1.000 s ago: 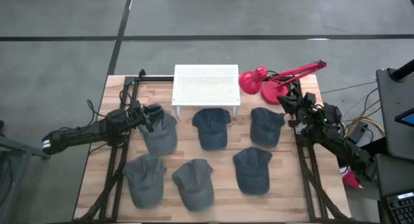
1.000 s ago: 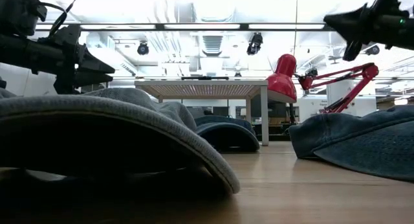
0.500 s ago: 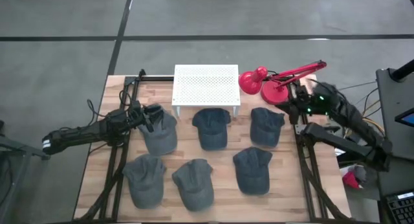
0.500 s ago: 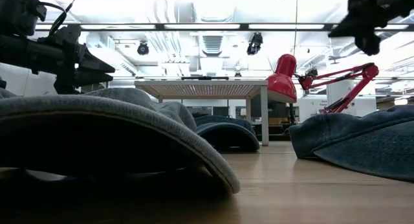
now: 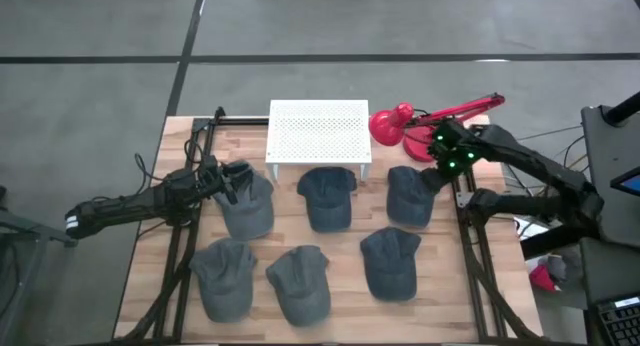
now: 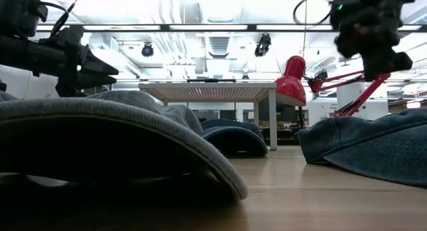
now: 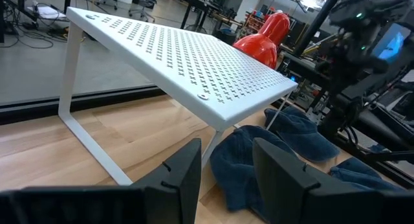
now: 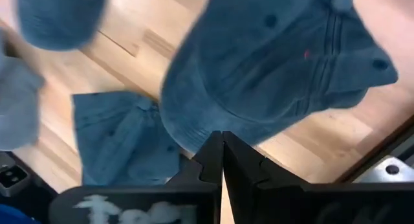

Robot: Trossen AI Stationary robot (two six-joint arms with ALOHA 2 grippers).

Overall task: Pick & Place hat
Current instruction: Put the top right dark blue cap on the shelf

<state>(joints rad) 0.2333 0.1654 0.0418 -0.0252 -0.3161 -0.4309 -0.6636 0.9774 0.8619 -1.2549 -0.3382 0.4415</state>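
Showing a wooden table from above, the scene holds six blue-grey caps in two rows, with a white perforated rack behind them and a red desk lamp beside it.

The right claw hangs above the back-right cap, its two fingers pressed fully together and holding nothing. That cap lies directly below the claw; another cap lies just beyond it, and the lamp stands close behind the claw.

The left claw rests over the back-left cap, fingers partly apart; they grip no cloth.

What could go wrong: coming down with fingers closed, the right claw would only push the cap flat or shove it. The lamp stands near enough to be knocked by the arm.

No brand, label or writing is readable anywhere.
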